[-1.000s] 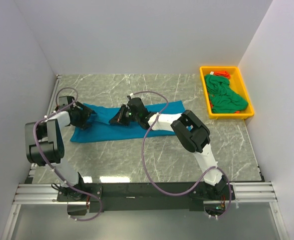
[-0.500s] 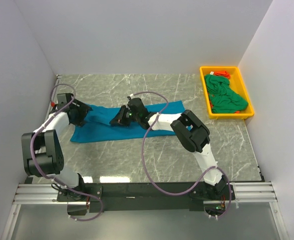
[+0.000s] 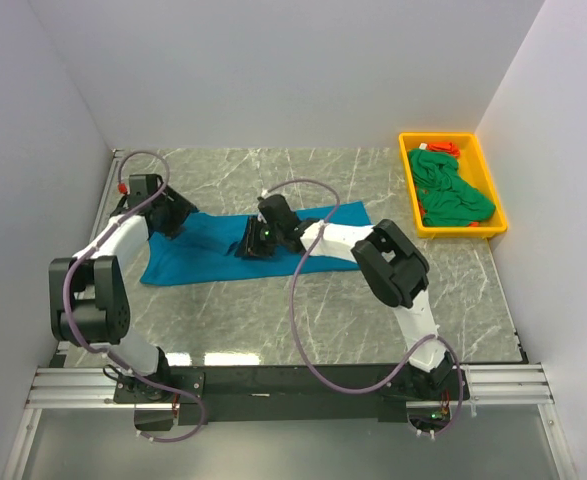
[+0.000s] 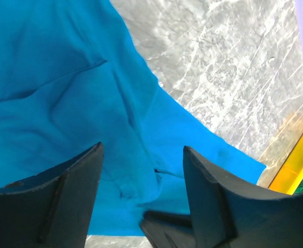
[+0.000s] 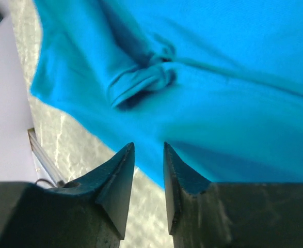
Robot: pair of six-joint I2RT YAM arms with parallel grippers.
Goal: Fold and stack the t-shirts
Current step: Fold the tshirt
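Observation:
A teal-blue t-shirt lies spread in a long band on the marble table. My left gripper hovers over its far left end, jaws wide open and empty; in the left wrist view the cloth fills the space beyond the gripper. My right gripper sits low over the shirt's middle. Its fingers stand a narrow gap apart with nothing between them, and the wrinkled teal cloth lies just past the tips. A green t-shirt and a small red-orange piece lie in the bin.
A yellow plastic bin stands at the back right against the right wall, and its corner shows in the left wrist view. White walls close in the table on three sides. Purple cables loop from both arms.
The right gripper's jaws have parted and let go of the teal shirt, shifting slightly right. The left gripper has risen and moved slightly back, staying open.

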